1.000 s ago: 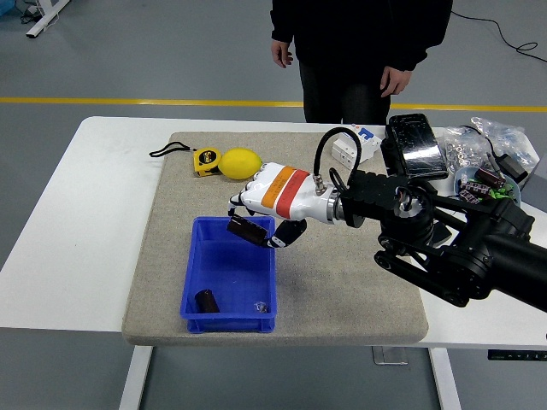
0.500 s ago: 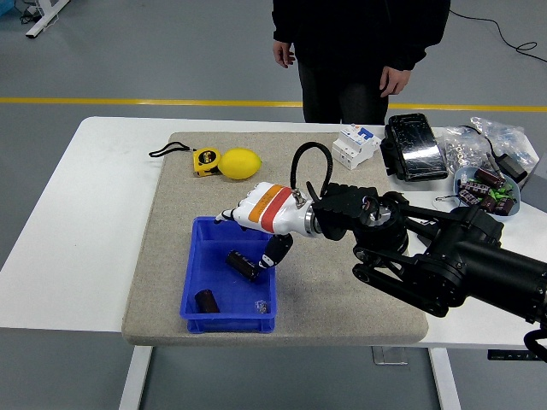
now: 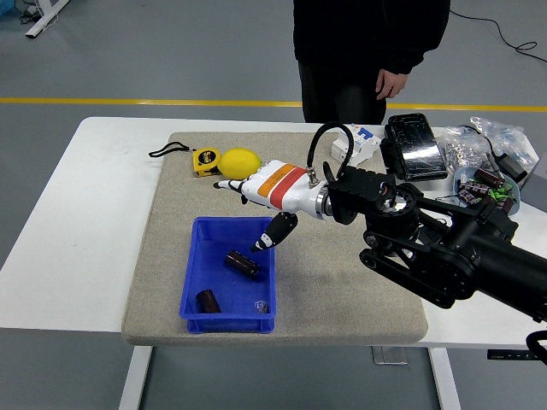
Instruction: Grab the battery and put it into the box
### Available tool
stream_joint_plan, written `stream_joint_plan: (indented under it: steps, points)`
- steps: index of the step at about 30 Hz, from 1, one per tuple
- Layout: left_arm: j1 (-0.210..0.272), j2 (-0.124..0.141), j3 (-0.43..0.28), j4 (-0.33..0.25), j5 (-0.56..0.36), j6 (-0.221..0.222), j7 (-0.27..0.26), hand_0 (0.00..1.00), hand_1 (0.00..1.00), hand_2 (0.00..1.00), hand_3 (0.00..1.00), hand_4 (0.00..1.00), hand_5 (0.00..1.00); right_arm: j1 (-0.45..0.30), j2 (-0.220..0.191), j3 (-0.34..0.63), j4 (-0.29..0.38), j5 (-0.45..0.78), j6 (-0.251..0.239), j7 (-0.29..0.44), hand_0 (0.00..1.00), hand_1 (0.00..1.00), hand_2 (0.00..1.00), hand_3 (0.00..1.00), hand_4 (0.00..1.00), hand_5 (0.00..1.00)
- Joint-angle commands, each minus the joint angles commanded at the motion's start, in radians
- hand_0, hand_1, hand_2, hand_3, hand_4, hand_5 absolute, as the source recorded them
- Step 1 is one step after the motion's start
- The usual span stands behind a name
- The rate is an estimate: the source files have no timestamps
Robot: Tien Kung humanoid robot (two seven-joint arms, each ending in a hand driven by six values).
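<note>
White rectangular table (image 3: pixel 77 256) on a grey floor. A beige-grey fabric mat (image 3: pixel 342 290) covers its middle. On the mat: blue plastic box (image 3: pixel 192 282) near the front edge; yellow tape measure (image 3: pixel 205 161) with black strap and a yellow lemon-shaped object (image 3: pixel 240 162) just beside it, toward the far edge. At the table's right end: white electrical breaker (image 3: pixel 350 147), black rectangular case (image 3: pixel 414 147), clear plastic bags (image 3: pixel 496 137), round bowl (image 3: pixel 470 175) holding small cylinders.

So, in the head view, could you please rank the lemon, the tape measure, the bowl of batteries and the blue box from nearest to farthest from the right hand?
1. Lemon, just beyond the right hand.
2. Blue box, below it; too close to call against the lemon.
3. Tape measure, farther left.
4. Bowl of batteries, far right.
</note>
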Motion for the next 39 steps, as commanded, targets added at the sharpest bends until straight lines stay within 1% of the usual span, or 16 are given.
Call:
stream_joint_plan:
  steps: [3,5,6,11,12,14,17,18,23,24,29,30,32,34,39]
  points:
    - [-0.002,-0.001,0.004,0.0,-0.006,0.0,-0.003,0.736,0.693,0.701,0.591,0.656,0.561,-0.026,-0.03,0.061,-0.017,0.049,-0.003,-0.02,0.177,0.355,0.615,0.983,0.998,0.478]
    - [0.0,-0.001,0.003,0.0,-0.008,0.001,-0.004,0.736,0.693,0.701,0.591,0.656,0.561,-0.057,-0.052,0.103,-0.039,0.124,-0.014,-0.044,0.177,0.355,0.615,0.983,0.998,0.478]
    - [0.001,-0.002,-0.001,0.0,-0.004,0.001,-0.003,0.738,0.693,0.7,0.592,0.655,0.559,-0.077,-0.062,0.124,-0.046,0.17,-0.023,-0.055,0.215,0.385,0.624,0.86,0.998,0.479]
    - [0.0,-0.006,-0.013,0.0,0.011,0.002,0.0,0.738,0.693,0.7,0.592,0.655,0.559,-0.163,-0.108,0.207,-0.033,0.367,-0.065,-0.084,0.215,0.385,0.624,0.86,0.998,0.479]
    - [0.0,-0.007,-0.015,0.0,0.014,0.002,0.0,0.735,0.692,0.695,0.589,0.643,0.539,-0.178,-0.115,0.221,-0.028,0.413,-0.068,-0.087,0.348,0.51,0.679,0.838,0.998,0.489]
    - [-0.002,-0.009,-0.019,0.0,0.018,0.002,0.001,0.735,0.692,0.695,0.589,0.643,0.539,-0.215,-0.132,0.253,-0.011,0.496,-0.085,-0.089,0.348,0.51,0.679,0.838,0.998,0.489]
    - [-0.005,-0.01,-0.016,0.0,0.014,0.001,0.0,0.735,0.692,0.695,0.589,0.643,0.539,-0.26,-0.152,0.299,0.011,0.626,-0.091,-0.079,0.348,0.51,0.679,0.838,0.998,0.489]
    - [-0.006,-0.011,-0.016,0.0,0.013,0.001,-0.001,0.734,0.692,0.694,0.59,0.644,0.541,-0.274,-0.157,0.315,0.019,0.671,-0.094,-0.074,0.492,0.599,0.735,0.832,0.998,0.494]
    - [-0.01,-0.01,-0.008,0.0,0.005,0.0,-0.002,0.734,0.692,0.694,0.59,0.644,0.541,-0.334,-0.177,0.376,0.049,0.869,-0.106,-0.063,0.492,0.599,0.735,0.832,0.998,0.494]
    - [-0.01,-0.01,-0.008,0.0,0.005,0.0,-0.002,0.734,0.691,0.693,0.591,0.642,0.536,-0.347,-0.18,0.389,0.054,0.911,-0.106,-0.061,0.566,0.635,0.767,0.829,0.998,0.523]
    - [-0.009,-0.01,-0.01,0.0,0.007,0.0,-0.001,0.734,0.691,0.693,0.591,0.642,0.536,-0.403,-0.189,0.44,0.077,1.108,-0.101,-0.053,0.566,0.635,0.767,0.829,0.998,0.523]
    - [-0.009,-0.01,-0.011,0.0,0.009,0.001,0.0,0.732,0.689,0.691,0.593,0.642,0.536,-0.414,-0.189,0.45,0.08,1.145,-0.098,-0.052,0.571,0.64,0.768,0.827,0.998,0.562]
    - [-0.01,-0.01,-0.009,0.0,0.004,0.002,-0.001,0.732,0.689,0.691,0.593,0.642,0.536,-0.433,-0.19,0.472,0.085,1.215,-0.092,-0.05,0.571,0.64,0.768,0.827,0.998,0.562]
    - [-0.011,-0.011,-0.004,0.0,0.001,0.001,-0.002,0.732,0.689,0.691,0.593,0.642,0.536,-0.45,-0.194,0.493,0.09,1.251,-0.085,-0.053,0.571,0.64,0.768,0.827,0.998,0.562]
    - [-0.012,-0.012,-0.002,0.0,0.0,0.0,-0.002,0.732,0.691,0.692,0.593,0.642,0.538,-0.486,-0.197,0.533,0.103,1.278,-0.077,-0.051,0.573,0.649,0.776,0.826,0.998,0.572]
